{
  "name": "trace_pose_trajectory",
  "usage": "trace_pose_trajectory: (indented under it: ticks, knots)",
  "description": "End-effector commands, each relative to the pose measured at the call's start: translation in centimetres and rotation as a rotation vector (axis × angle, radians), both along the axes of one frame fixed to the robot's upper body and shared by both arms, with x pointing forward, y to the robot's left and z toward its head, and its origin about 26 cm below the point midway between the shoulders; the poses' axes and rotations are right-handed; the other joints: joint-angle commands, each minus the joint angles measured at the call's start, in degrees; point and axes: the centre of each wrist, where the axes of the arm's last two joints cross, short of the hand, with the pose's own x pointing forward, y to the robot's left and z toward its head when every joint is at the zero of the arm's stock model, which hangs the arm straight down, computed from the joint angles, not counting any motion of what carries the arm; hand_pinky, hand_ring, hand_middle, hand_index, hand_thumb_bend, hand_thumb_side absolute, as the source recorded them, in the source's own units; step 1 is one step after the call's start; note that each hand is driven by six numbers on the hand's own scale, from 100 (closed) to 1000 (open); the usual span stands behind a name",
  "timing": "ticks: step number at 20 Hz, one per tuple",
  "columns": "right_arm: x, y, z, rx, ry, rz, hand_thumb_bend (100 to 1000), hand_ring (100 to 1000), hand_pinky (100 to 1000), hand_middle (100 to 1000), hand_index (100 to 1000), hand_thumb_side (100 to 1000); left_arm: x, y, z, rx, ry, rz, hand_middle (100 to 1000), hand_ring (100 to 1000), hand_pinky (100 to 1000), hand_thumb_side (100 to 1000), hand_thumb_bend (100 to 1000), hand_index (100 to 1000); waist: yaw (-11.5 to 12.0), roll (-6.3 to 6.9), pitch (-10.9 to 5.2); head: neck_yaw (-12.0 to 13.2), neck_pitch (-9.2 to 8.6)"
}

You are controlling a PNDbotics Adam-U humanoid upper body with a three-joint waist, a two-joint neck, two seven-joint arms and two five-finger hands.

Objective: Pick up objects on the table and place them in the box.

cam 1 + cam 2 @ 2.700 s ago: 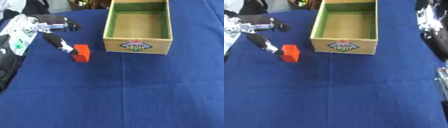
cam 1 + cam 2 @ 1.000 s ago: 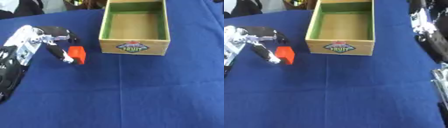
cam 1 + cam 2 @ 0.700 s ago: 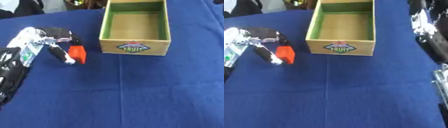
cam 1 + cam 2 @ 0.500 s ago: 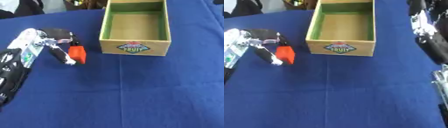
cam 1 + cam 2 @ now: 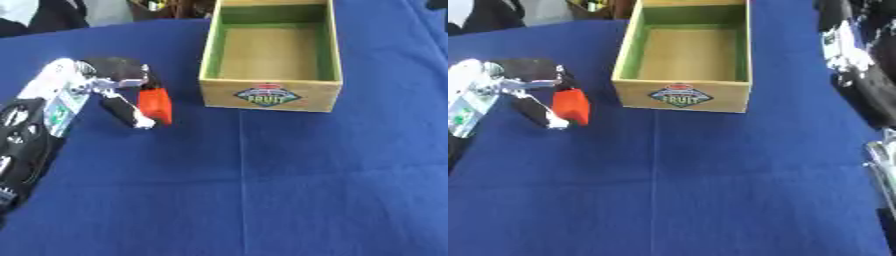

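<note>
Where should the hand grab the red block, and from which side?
Take the red block across its two narrow faces, far and near, coming from its left. It stands tilted with a long side toward the left hand, whose fingers already bracket it there. The box lies to its right, so that side looks more crowded for an approach.

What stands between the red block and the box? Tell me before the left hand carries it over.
Nothing visible. The left hand pinches the red block; only bare blue cloth lies between it and the box, which looks empty.
</note>
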Motion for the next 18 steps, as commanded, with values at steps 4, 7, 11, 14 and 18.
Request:
trace_pose_trajectory:
  ticks: [4,7,11,14,18]
  knots:
    - [-0.4,0.0,0.7,-0.005,-0.026,0.012,177,870,933,614,796,639,-0.3,0.3,1.3,-0.034,-0.057,0.007,402,493,464,682,117,613,0.2,-0.5,-1.2,0.3,-0.6]
    - [-0.4,0.0,0.7,-0.005,-0.023,0.012,175,870,933,613,796,639,-0.5,0.2,1.8,-0.055,-0.087,0.012,386,479,445,684,100,598,0.3,-0.48,-1.31,0.3,-0.55]
    - [-0.4,0.0,0.6,-0.004,-0.023,0.01,172,870,933,613,797,638,-1.2,0.0,3.0,-0.078,-0.165,0.01,349,451,398,680,100,563,0.5,-0.5,-1.42,0.2,-0.56]
    - [-0.4,0.0,0.6,-0.003,-0.022,0.009,171,870,933,613,797,637,-2.1,-0.2,4.7,-0.104,-0.251,0.005,342,446,388,685,100,557,0.6,-0.46,-1.48,0.1,-0.59]
    - [-0.4,-0.1,0.6,0.0,-0.024,0.008,166,870,933,613,797,635,-3.5,-0.1,7.0,-0.148,-0.351,0.009,330,437,374,680,100,546,0.7,-0.38,-1.55,0.1,-0.79]
